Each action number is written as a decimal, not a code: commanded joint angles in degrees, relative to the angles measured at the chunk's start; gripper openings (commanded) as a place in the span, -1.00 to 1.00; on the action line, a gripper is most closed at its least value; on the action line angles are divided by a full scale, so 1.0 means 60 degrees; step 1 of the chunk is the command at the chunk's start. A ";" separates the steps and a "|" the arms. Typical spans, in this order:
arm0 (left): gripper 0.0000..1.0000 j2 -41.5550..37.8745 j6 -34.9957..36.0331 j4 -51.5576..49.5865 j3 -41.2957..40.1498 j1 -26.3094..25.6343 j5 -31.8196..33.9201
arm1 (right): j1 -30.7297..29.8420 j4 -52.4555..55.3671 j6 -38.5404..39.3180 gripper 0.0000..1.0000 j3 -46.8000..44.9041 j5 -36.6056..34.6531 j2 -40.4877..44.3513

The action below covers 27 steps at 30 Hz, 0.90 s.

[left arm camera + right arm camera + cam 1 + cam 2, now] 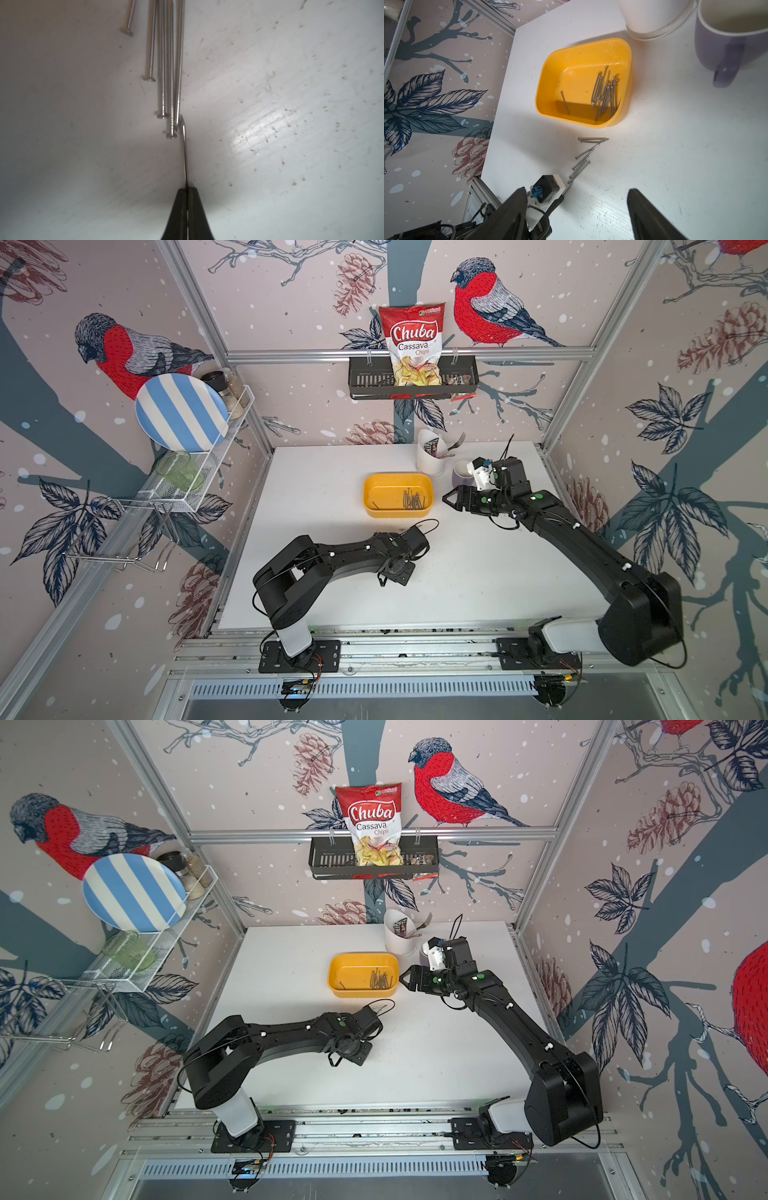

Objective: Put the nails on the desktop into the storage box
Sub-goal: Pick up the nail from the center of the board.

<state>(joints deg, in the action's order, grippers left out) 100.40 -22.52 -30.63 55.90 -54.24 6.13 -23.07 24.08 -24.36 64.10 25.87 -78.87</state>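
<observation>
Yellow-orange storage box (577, 83) holds many nails (605, 93); left gripper (188, 190) pinches one nail (184, 149), right gripper (577, 193) gapes empty.

The left and near parts of the tabletop (316, 580) are bare and give free passage. The yellow box (397, 512) is open at the top. Behind its right end the white holder (430, 466) and the mug (460, 472) stand close together and block that corner. The right claw (446, 497), jaws wide, hangs just beside the box's right end. The left arm (353, 551) lies across the middle, and loose nails (582, 160) fill the narrow strip between it and the box.
</observation>
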 commanded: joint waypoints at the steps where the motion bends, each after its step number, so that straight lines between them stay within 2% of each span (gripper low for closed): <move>1: -1.00 0.0545 0.0077 -0.0885 -0.0425 -0.0158 -0.1338 | -0.0001 -0.0277 -0.0027 0.59 -0.0033 0.0025 -0.0052; 9: -1.00 -0.0144 0.0144 -0.1206 -0.0164 -0.0172 -0.1760 | 0.0029 -0.0310 -0.0013 0.59 -0.0004 -0.0008 -0.0097; 19: -1.00 -0.1513 -0.0233 -0.1649 0.0160 -0.0103 -0.1581 | 0.0049 -0.0570 -0.0205 0.59 -0.0161 0.0054 -0.0127; 23: -1.00 -0.1936 -0.0464 -0.1493 0.0563 0.0213 -0.1476 | 0.0038 -0.0674 -0.0296 0.59 -0.0194 0.0098 -0.0148; 27: -1.00 -0.2404 -0.0694 -0.1227 0.0775 0.0895 -0.1527 | 0.0032 -0.0731 -0.0349 0.59 -0.0165 0.0113 -0.0150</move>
<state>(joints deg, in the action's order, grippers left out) 87.33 -25.32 -39.05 59.55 -50.76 -2.96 -22.85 21.32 -25.69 62.98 25.91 -79.66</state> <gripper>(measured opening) 0.048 0.795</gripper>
